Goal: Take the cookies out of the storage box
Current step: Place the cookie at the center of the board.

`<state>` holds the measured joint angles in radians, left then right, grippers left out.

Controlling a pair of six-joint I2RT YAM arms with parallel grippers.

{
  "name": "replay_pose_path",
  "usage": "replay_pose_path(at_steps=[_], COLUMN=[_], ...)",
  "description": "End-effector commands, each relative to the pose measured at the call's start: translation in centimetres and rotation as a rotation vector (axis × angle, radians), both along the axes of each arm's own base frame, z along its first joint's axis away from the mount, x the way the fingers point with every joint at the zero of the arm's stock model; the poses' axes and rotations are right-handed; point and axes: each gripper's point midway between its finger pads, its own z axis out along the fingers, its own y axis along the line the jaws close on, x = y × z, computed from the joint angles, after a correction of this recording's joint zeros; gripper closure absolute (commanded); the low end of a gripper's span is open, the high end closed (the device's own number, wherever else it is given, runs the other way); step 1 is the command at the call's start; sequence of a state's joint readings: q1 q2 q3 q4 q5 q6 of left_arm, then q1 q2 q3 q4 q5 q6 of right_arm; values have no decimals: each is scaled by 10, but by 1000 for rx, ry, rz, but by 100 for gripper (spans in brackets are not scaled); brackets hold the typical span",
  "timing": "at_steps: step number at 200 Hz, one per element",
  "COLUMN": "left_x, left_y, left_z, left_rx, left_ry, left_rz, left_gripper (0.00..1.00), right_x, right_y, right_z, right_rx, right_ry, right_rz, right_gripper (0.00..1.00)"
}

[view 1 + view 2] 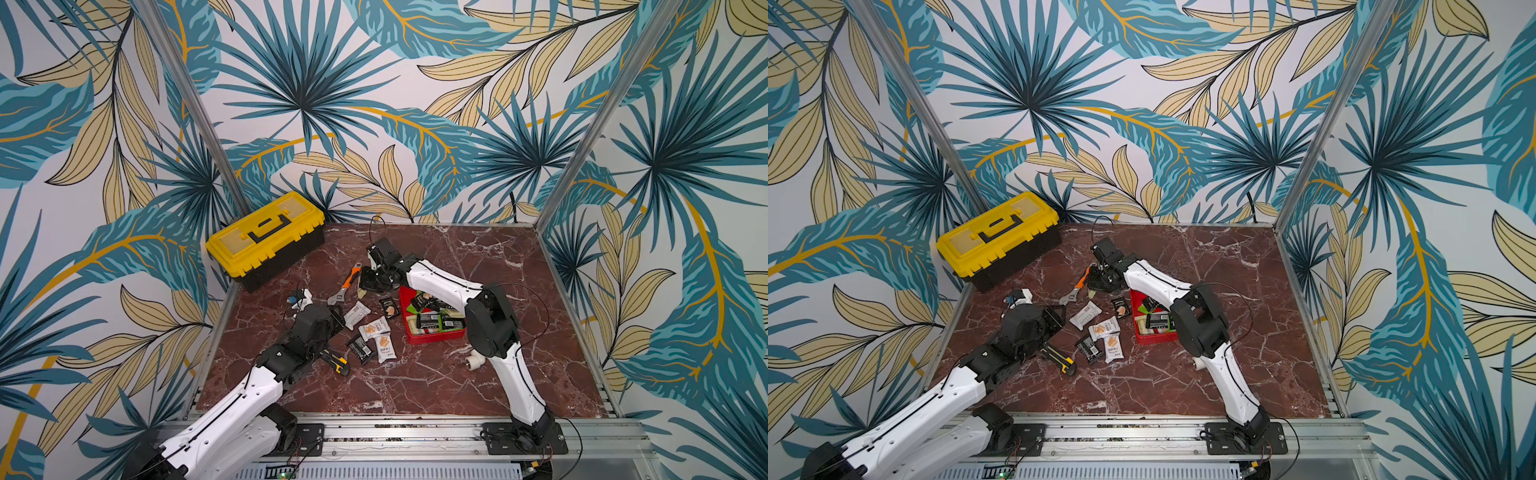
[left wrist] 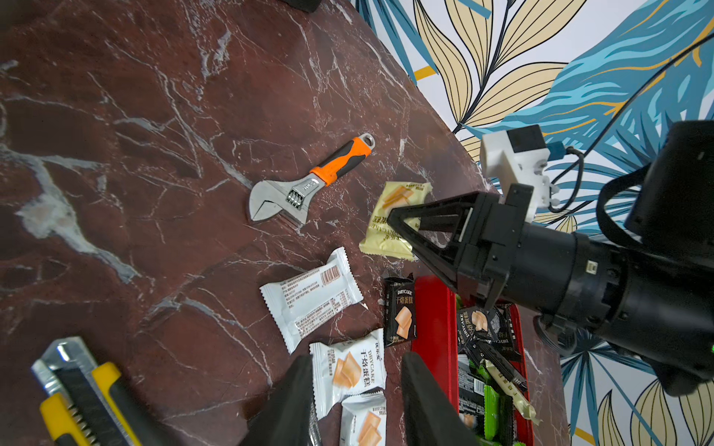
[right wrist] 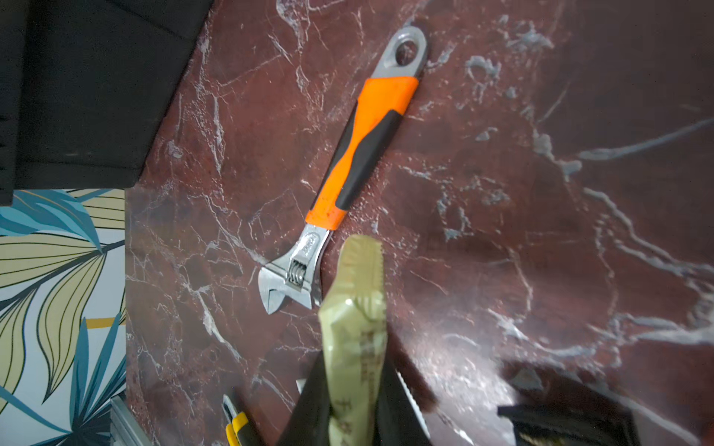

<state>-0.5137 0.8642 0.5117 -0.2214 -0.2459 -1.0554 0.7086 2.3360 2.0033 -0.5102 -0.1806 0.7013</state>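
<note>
Red storage box (image 1: 436, 338) holds black and green cookies (image 1: 428, 321); others (image 1: 374, 328) lie left; I'm pinching a cream one (image 3: 355, 309).

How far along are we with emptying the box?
Done: five flat cookie packets lie on the marbled tabletop. In hand: the right gripper clamps a cream wrapped packet. Remaining: many black and green packets sit in the shallow red tray.
</note>
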Motion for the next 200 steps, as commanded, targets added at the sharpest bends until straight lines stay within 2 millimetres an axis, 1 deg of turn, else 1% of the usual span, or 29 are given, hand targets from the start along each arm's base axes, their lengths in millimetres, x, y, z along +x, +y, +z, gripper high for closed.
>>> replay_pose_path(at_steps=[1,24,48,60,74,92,105,121,135,170,183,200], left_x=[-3,-2,-1,-1,0,1,2,4,5,10,13,14], left_y=[3,0,-3,-5,-6,-7,-9,-11,-14,-27,-36,-50], left_z=[-13,-13,-14,-15,-15,-16,-15,-15,-15,-17,-18,-17], left_rx=[6,-1,-7,-9,-12,-16,-16,-19,-23,-42,-64,-68], left_ry=[24,25,27,30,31,31,27,27,30,54,56,50], left_rz=[3,-5,-20,-24,-28,-32,-35,-42,-53,-96,-117,-136], left_gripper=[58,58,58,58,58,58,58,58,58,58,59,60], right_x=[5,8,8,8,8,7,8,10,10,5,-1,-12], right_y=[4,5,-7,-14,-21,-29,-35,-44,-50,-64,-71,-83], right_z=[-9,-19,-30,-33,-34,-29,-21,-7,10,55,70,84], right_rx=[-9,-24,-83,-112,-143,-175,-193,-219,-228,-228,-229,-246], right_ry=[7,13,14,10,1,-16,-38,-77,-113,-196,-222,-251], right_rz=[11,6,-21,-36,-51,-61,-69,-82,-88,-88,-83,-65], right_gripper=[87,87,84,81,76,69,65,60,57,56,56,56])
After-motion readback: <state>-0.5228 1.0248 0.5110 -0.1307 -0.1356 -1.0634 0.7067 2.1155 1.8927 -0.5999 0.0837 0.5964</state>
